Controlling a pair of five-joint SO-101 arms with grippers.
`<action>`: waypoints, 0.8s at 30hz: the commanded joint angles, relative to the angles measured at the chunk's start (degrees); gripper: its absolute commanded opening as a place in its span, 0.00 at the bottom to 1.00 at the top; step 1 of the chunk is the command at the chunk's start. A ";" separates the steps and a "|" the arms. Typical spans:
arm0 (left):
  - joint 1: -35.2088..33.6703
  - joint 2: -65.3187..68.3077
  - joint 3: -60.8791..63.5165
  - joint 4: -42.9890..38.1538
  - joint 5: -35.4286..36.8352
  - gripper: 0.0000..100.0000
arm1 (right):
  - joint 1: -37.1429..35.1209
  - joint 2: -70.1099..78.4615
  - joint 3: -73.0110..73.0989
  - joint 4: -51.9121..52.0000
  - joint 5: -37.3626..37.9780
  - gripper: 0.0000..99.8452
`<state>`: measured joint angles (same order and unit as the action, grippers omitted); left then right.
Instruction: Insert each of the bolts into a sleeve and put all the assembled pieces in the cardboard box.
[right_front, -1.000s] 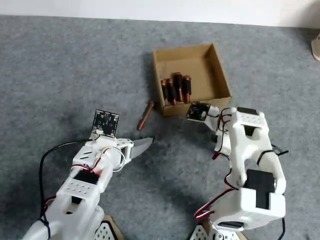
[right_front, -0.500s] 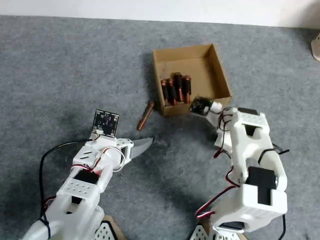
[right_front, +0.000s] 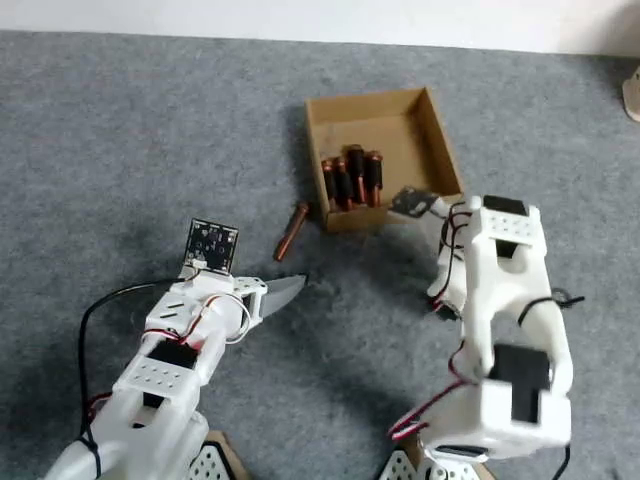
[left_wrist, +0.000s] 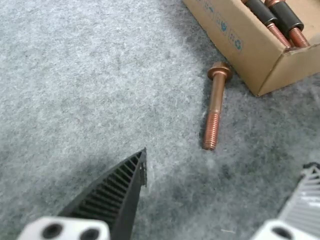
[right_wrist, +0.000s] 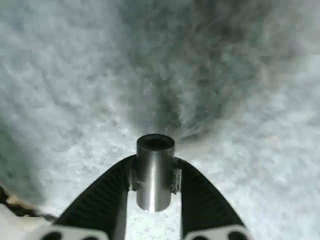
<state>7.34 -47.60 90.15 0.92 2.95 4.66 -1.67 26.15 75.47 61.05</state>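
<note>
Clenched right fingers (right_wrist: 107, 195) on a dark sleeve (right_wrist: 155, 170) above the table (left_wrist: 100, 75), held left fingers (left_wrist: 117, 187) spread near the loose bolt (left_wrist: 214, 107) beside the cardboard box (left_wrist: 240, 45).

**Sleeve clamped between the jaws above grey carpet**

In the centre of the frame the right gripper (right_wrist: 155, 176) holds a dark metal sleeve (right_wrist: 155, 152). Its two black ribbed jaws press against opposite sides of the sleeve, roughly halfway along its length. The sleeve's open end is tilted toward the camera, so the round bore and its rim are plain to see. Behind it lies the worktop (right_wrist: 240, 75), covered in fuzzy grey carpet, with a darker shadowed patch just beyond the sleeve's open end. A thin tan sliver (right_wrist: 9, 202) shows at one corner of the frame, too little to identify.
</note>
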 joint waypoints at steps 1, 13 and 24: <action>-0.92 -0.84 0.04 0.35 0.70 0.43 | -3.12 -10.24 -1.36 1.98 -7.82 0.01; -0.92 -0.48 -4.53 6.42 0.70 0.43 | -7.87 -20.09 14.02 -18.24 -69.54 0.01; -0.48 -0.22 -25.19 32.62 0.35 0.43 | -8.22 -20.35 32.40 -37.23 -80.35 0.01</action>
<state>6.90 -47.60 70.37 32.57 3.12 -3.16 -19.34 58.33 39.69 -18.51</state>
